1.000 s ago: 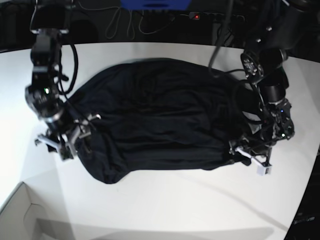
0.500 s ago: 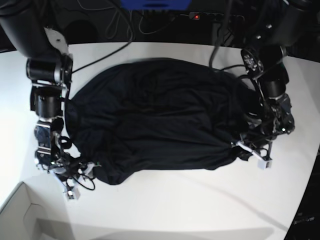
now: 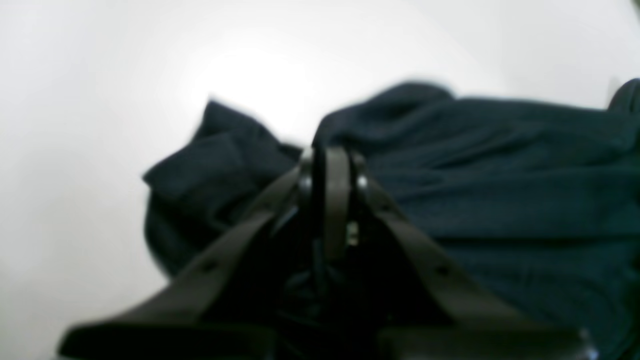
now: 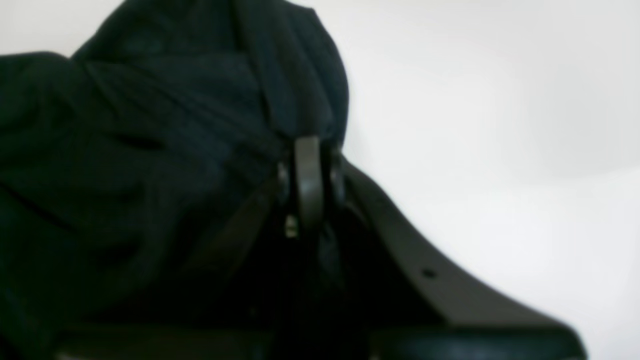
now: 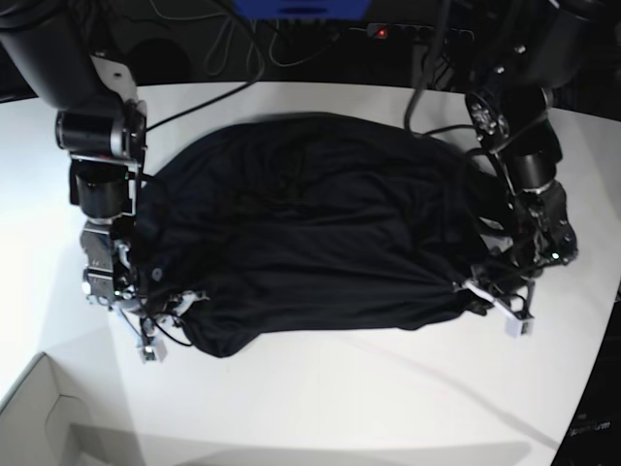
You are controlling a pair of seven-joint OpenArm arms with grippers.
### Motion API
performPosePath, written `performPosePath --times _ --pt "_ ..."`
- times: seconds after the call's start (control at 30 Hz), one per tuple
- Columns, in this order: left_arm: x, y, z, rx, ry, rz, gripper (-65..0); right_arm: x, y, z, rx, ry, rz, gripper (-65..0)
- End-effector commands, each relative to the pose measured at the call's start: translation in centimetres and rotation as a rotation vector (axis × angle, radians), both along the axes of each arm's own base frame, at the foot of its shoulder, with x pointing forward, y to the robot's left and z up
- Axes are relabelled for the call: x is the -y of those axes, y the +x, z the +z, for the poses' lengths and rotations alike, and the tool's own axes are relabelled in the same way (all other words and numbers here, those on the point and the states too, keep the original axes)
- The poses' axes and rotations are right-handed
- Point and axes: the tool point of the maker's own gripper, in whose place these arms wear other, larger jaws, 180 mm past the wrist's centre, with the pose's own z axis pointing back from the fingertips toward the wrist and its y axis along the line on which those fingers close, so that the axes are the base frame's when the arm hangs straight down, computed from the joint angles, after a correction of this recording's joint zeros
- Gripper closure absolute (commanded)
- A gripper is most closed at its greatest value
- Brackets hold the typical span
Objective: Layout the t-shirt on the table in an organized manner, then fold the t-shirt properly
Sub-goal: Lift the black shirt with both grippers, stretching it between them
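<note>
Black t-shirt (image 5: 310, 233) pinched between left gripper (image 5: 482, 294), right gripper (image 5: 167, 313).

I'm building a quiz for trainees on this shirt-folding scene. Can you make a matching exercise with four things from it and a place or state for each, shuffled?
Things:
1. t-shirt
2. left gripper
3. right gripper
4. table

Places or states:
A. shut on the shirt's edge at the base view's right
B. glossy white, lying under everything
C. bunched and wrinkled, stretched between two arms
D. shut on the shirt's edge at the base view's left

Pairs: 1-C, 2-A, 3-D, 4-B
</note>
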Motion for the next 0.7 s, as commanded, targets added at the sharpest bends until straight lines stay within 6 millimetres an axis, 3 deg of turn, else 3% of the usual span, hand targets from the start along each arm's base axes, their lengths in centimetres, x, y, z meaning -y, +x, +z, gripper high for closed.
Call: performPosePath --times 0.0,0.1,0.2,0.4,0.53,0.67 --pt "-1.3 1.4 3.3 0.089 0.008 0.02 0.0 1.2 2.2 3.9 0.107 -0.011 -0.017 0.0" --pt "-2.6 0.5 5.9 0.144 -0.007 0.05 0.0 1.5 1.2 6.9 0.193 -0.079 0.003 0.0" --pt "-3.3 -0.6 7.5 0.18 -0.002 0.051 0.0 0.5 -0.6 10.1 0.281 -0.141 0.056 0.0" --pt "-3.6 -4.6 8.6 0.198 0.046 0.024 0.0 -2.2 -7.7 13.9 0.374 -0.274 0.213 0.0" --pt "-3.2 -7.8 9.4 0.228 0.057 0.008 0.0 -3.4 -12.4 14.7 0.41 -0.305 0.254 0.0" --pt "-3.6 -11.4 8.7 0.22 0.043 0.027 0.0 -3.9 -16.1 12.5 0.361 -0.291 0.281 0.0"
